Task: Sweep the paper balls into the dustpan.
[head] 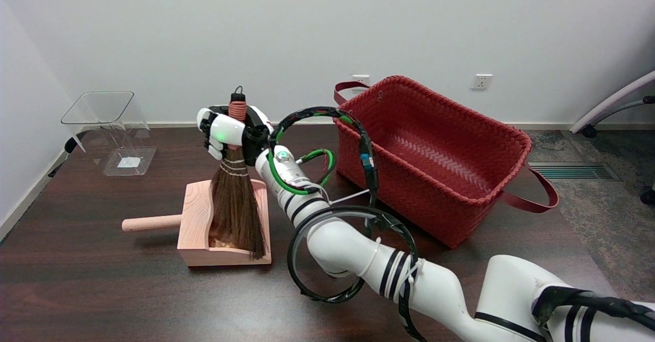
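Reaching up from the frame's lower right, the white arm (pixel 358 250) crosses the dark worktop (pixel 102 291). Right of centre sits a red woven basket (pixel 435 163). Left of centre, the wooden dustpan (pixel 197 229) holds the broom (pixel 235 209) bristles, its handle clamped upright in the robot hand (pixel 230 132). Paper balls cannot be made out.

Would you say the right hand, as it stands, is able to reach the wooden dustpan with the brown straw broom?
Probably yes. The right hand grips the brown straw broom by its handle, upright, and the bristle tips already sit inside the wooden dustpan; nothing stands between them. No paper balls are visible.
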